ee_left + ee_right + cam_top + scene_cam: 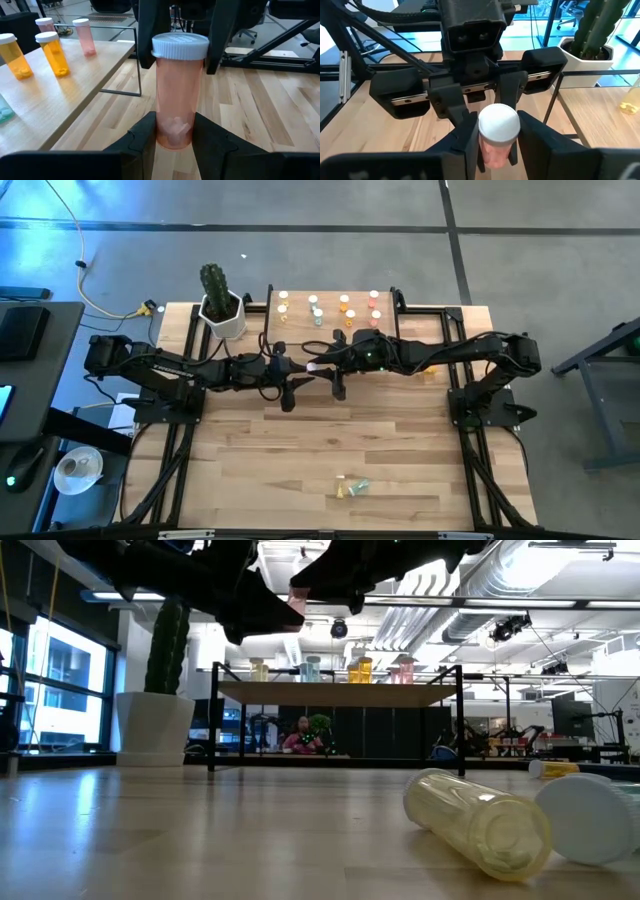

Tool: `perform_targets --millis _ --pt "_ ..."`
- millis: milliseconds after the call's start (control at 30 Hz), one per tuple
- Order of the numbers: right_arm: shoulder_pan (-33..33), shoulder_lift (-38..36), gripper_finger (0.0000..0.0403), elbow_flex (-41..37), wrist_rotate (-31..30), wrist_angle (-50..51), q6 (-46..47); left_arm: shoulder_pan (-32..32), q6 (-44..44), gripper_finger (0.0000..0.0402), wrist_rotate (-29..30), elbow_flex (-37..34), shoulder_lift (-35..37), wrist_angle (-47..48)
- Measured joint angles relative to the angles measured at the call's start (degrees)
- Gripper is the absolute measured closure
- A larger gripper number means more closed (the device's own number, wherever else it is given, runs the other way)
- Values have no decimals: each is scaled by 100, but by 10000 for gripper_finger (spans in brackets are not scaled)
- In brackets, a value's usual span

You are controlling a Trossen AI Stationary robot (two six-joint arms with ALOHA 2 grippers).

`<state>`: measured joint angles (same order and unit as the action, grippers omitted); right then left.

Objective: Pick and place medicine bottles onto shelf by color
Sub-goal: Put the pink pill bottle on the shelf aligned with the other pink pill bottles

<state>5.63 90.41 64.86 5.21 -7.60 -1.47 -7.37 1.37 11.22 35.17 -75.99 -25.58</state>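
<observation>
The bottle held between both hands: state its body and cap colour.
Pink-red body, white cap; the bottle shows best in the left wrist view.

Meeting mid-table, both grippers: left gripper and right gripper clamped on one pink bottle, blocking the centre. Crowded at 12 o'clock: shelf with bottles in rows, cactus pot at 11. Wide bare tabletop toward 6, except two loose bottles, perhaps three, lying near the front edge.
</observation>
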Motion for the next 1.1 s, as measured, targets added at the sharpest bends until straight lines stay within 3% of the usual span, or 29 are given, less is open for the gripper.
perform_targets --millis 400,700,1100 --pt "20 -95 300 0 -101 133 16 -1 43 226 127 -1 0 -36" --pt "123 -1172 300 0 -221 850 -194 -1 107 198 140 -1 0 -39" --pt "120 -2464 300 0 -1692 2489 -389 -1 102 199 140 -3 0 7"
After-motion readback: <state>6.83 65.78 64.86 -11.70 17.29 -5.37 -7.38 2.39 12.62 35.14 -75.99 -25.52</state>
